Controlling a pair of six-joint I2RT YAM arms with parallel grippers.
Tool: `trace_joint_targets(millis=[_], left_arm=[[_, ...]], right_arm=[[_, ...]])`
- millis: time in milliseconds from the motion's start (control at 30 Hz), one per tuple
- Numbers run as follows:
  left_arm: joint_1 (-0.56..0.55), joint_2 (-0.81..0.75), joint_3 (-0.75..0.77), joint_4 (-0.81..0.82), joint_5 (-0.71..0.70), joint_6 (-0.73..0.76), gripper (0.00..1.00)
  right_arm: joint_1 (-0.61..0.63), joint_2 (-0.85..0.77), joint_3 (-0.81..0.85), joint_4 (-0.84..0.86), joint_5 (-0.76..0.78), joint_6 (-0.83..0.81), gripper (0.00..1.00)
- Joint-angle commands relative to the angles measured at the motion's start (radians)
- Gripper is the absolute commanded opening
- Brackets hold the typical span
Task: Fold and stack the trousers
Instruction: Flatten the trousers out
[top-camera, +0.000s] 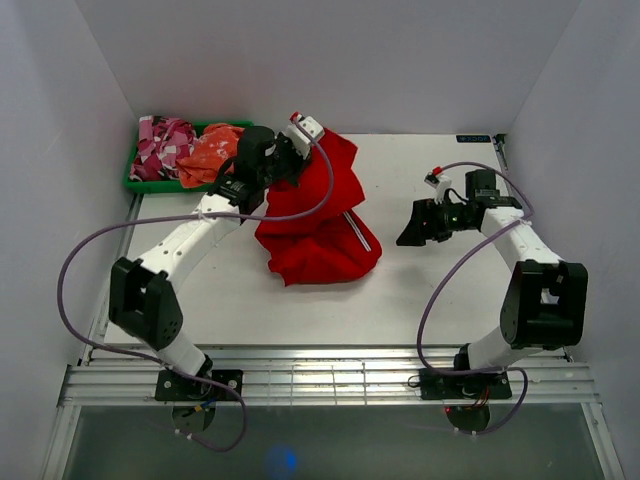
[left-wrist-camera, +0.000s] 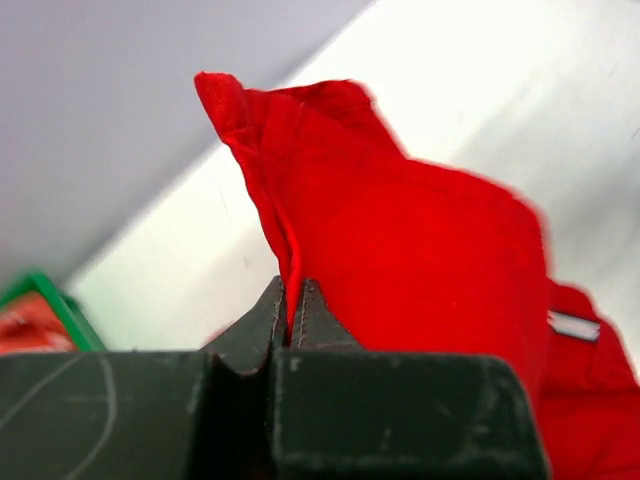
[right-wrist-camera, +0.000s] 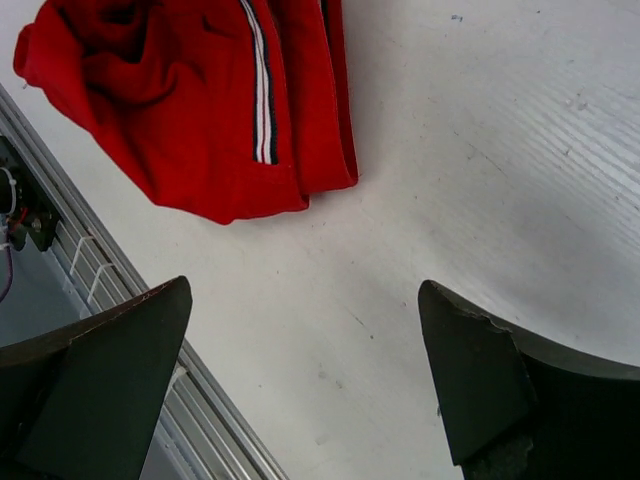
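The trousers (top-camera: 318, 235) lie bunched in a rumpled red heap at the middle of the table (top-camera: 440, 300), a little left of its centre line, with one part drawn up toward the table's far edge. That raised part is in the left gripper (left-wrist-camera: 292, 305). In the left wrist view its two dark fingers (left-wrist-camera: 262, 325) are pressed together on a thin fold of the red cloth, which stands up from the tips into a peak and spreads into a broad red panel beyond. The rest of the cloth sags back onto the table in loose folds. A narrow stripe of white and dark bands (right-wrist-camera: 262, 90) runs along one piece of it, seen clearly from the right wrist. The right gripper (right-wrist-camera: 305, 290) hovers over the table's right half, apart from the trousers and aimed toward them. Its fingers (right-wrist-camera: 130, 350) are spread wide with only bare tabletop showing between them. At the table's far left corner sits a green tray (top-camera: 130, 185) holding a pink-and-white patterned garment (top-camera: 160, 145) and an orange one (top-camera: 212, 150), both crumpled. The left arm reaches diagonally from the table's near left edge past that tray. Purple cables (top-camera: 70, 270) loop off both arms, and a slatted metal rail (top-camera: 330, 380) runs along the table's near edge, where the two bases are bolted.
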Motion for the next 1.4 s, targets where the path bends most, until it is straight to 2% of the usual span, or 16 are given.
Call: trace_joint_targets(millis=[0, 133, 267, 533, 733, 767, 833, 867, 967, 1167, 1333, 1367], left_arm=[[0.051, 0.069, 0.012, -0.082, 0.011, -0.09, 0.0], [0.081, 0.106, 0.008, -0.086, -0.028, -0.122, 0.0], [0.105, 0.158, 0.039, -0.16, -0.058, -0.144, 0.0], [0.127, 0.204, 0.025, -0.194, -0.065, -0.176, 0.0], [0.148, 0.209, 0.022, -0.197, -0.043, -0.213, 0.0], [0.15, 0.207, 0.019, -0.198, -0.043, -0.216, 0.0], [0.153, 0.205, 0.018, -0.206, -0.039, -0.231, 0.0], [0.154, 0.204, 0.016, -0.218, -0.037, -0.234, 0.0], [0.162, 0.183, 0.01, -0.244, -0.026, -0.253, 0.0], [0.167, 0.065, -0.076, -0.313, -0.041, -0.259, 0.0], [0.182, -0.028, -0.185, -0.356, -0.037, -0.259, 0.0], [0.183, -0.037, -0.212, -0.378, -0.031, -0.26, 0.04]], right_arm=[[0.066, 0.061, 0.025, 0.143, -0.011, 0.049, 1.0], [0.138, 0.118, 0.052, 0.24, -0.017, 0.063, 0.99], [0.233, 0.187, 0.083, 0.357, 0.02, 0.103, 0.96], [0.333, 0.383, 0.276, 0.338, 0.158, 0.08, 0.93], [0.343, 0.441, 0.289, 0.329, 0.164, 0.074, 0.95], [0.343, 0.441, 0.286, 0.335, 0.158, 0.063, 0.91], [0.343, 0.438, 0.295, 0.325, 0.12, 0.056, 0.67], [0.343, 0.425, 0.308, 0.312, 0.106, 0.048, 0.46], [0.342, 0.336, 0.305, 0.268, 0.069, 0.025, 0.08], [0.264, 0.026, 0.282, 0.216, 0.081, 0.007, 0.08], [0.173, -0.078, 0.454, 0.096, 0.081, -0.004, 0.08], [0.169, -0.101, 0.479, 0.085, 0.083, -0.001, 0.08]])
